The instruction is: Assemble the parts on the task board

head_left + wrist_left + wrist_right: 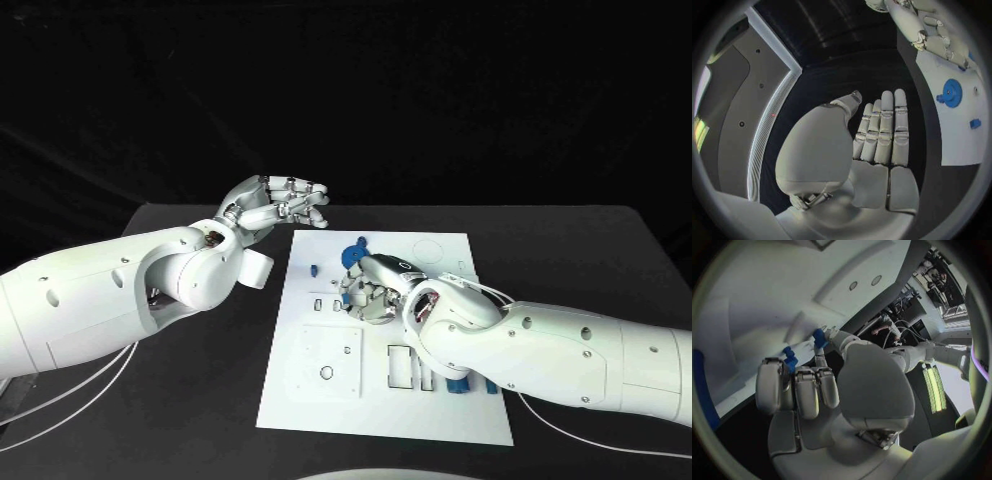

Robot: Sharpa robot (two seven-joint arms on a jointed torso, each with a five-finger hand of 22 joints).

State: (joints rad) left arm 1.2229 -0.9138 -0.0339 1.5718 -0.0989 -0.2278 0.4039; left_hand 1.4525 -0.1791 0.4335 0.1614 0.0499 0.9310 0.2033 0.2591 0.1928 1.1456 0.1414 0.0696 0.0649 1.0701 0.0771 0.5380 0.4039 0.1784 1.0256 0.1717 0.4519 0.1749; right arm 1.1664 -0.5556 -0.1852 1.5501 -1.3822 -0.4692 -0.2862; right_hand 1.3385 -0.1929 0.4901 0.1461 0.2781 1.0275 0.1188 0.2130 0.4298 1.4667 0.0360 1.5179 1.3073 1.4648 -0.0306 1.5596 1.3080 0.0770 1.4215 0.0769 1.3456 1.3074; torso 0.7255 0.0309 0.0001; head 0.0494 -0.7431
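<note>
Table [606, 260], black and broad, carries the white task board [433, 415] at its middle, and my two arms come in over it from either side. My left hand [277, 203] hangs over the table just off the board's far left corner, fingers apart and holding nothing; the left wrist view shows the fingers [882, 130] stretched out straight side by side. My right hand [378, 288] is down over the middle of the board, fingers curled toward its surface. In the right wrist view a small blue part [820, 337] sits at one fingertip and another blue piece [790, 358] just beside the curled fingers [807, 390], but I cannot tell whether I am pinching either or only touching it.

Biggest risk, as I judge it: if the part is only half seated or loosely held, a small tilt of my fingers could jam it in its slot or flick it off across the board. My own right forearm covers the board's near right area, so I cannot see well what lies beneath it.

Near the far edge of the board lies a blue gear [356, 257], close to my right hand, with a small blue peg [313, 268] toward the left edge. More blue pieces [459, 385] show by the near right slots, under my forearm. The gear is near enough that a careless sweep of my knuckles could knock it.
</note>
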